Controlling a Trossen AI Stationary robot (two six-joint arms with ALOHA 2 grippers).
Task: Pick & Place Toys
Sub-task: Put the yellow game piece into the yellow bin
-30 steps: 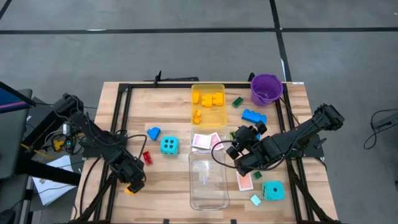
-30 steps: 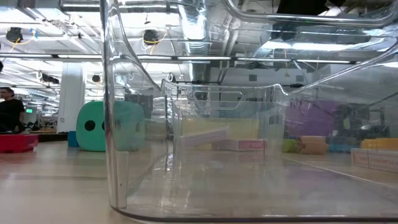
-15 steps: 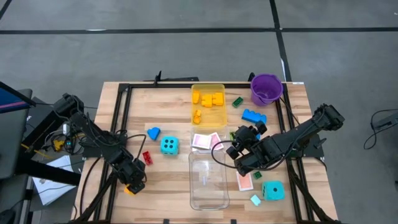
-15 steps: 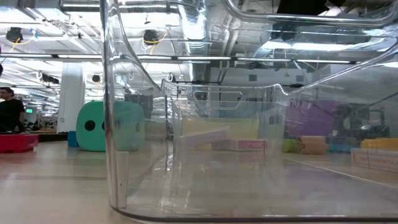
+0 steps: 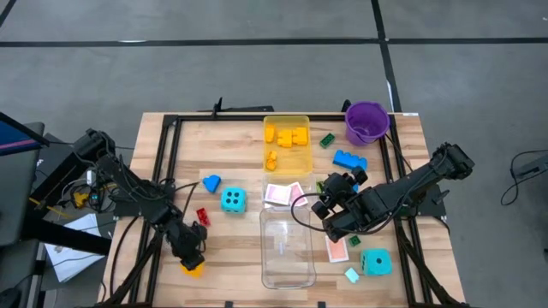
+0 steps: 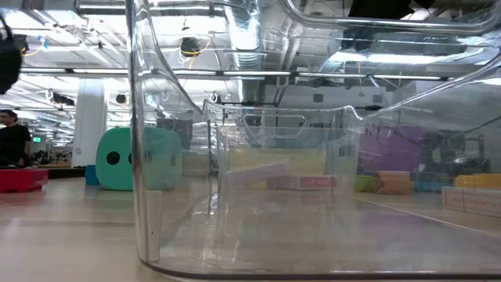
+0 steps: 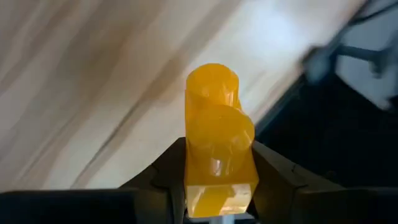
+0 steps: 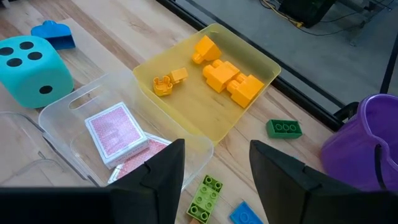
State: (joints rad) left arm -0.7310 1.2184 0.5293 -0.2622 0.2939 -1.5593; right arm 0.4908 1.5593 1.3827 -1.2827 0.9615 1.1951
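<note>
The left gripper (image 5: 192, 264) clamps an orange brick (image 7: 217, 137), well left of the clear tray (image 5: 286, 272); next, carry it trayward.

A clear tray (image 6: 149, 157) fills the foreground on the wooden table (image 6: 63, 227). Beyond it stand a cyan black-dotted die (image 6: 125, 159) and a red brick (image 6: 22, 180). A person (image 6: 11, 139) is visible far behind.

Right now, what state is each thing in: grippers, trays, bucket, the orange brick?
Left gripper: shut on the orange brick.
Right gripper: open, empty.
Yellow tray: holds yellow pieces.
Long clear tray: empty.
Small clear tray: holds cards.
Bucket: upright.
</note>
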